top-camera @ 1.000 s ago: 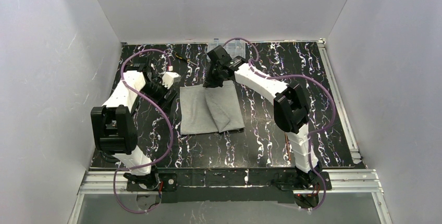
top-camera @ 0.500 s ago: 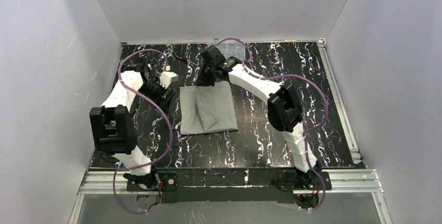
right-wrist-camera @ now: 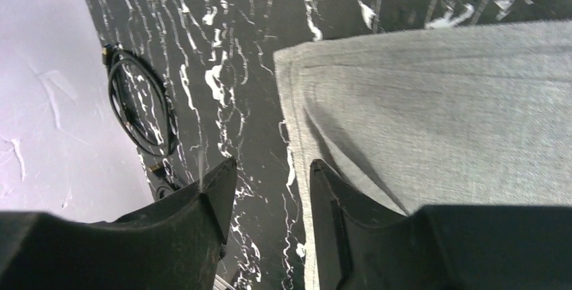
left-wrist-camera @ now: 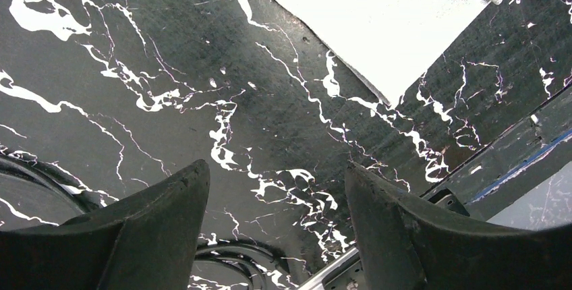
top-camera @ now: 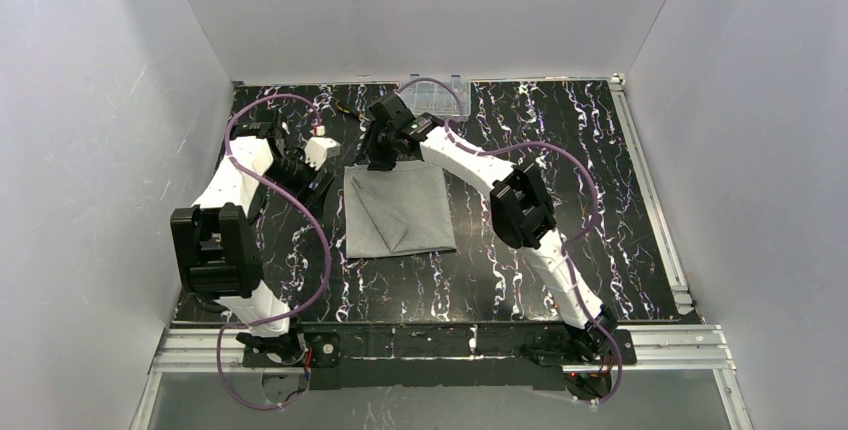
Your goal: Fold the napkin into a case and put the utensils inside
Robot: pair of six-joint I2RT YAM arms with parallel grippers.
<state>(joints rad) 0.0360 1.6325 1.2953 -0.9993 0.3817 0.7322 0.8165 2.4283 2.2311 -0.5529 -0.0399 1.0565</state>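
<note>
Now | right tool (right-wrist-camera: 271, 167) just parted, releasing the napkin's (top-camera: 398, 210) far-left corner | napkin lies folded flat mid-tabletop (top-camera: 560, 150) | left tool (left-wrist-camera: 276, 168) spread, empty | fold laid, case probably unfinished

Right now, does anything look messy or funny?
Yes. The napkin looks a bit crooked: slanted creases cross it instead of one neat, straight fold. Nothing looks spilled or broken.
</note>
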